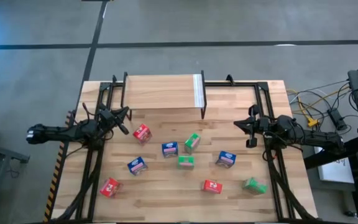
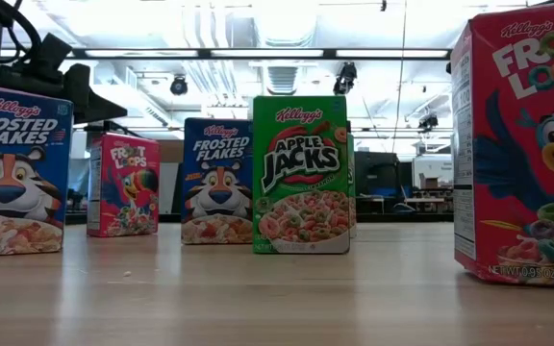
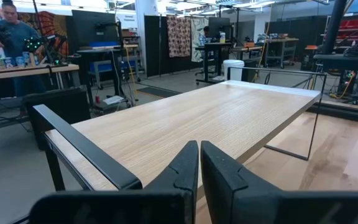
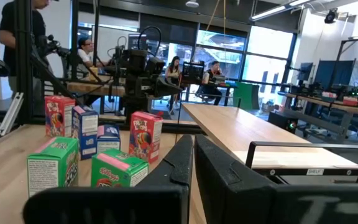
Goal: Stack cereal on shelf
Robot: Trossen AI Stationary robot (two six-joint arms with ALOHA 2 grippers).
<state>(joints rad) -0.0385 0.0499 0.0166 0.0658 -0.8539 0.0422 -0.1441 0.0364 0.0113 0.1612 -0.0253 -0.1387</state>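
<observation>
Evidently nothing is stacked yet: both the left gripper (image 1: 124,114) and right gripper (image 1: 246,126) hover pinched empty, so one must open over a cereal box (image 1: 142,132) before the bare shelf (image 1: 160,92).

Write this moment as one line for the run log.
left gripper: shut, empty, beside shelf | right gripper: shut, empty | shelf: bare | cereal boxes: nine, all on table

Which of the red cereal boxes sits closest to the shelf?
The red box just below the shelf, near the left end effector. The other two red boxes stand far down by the table's front edge.
</observation>
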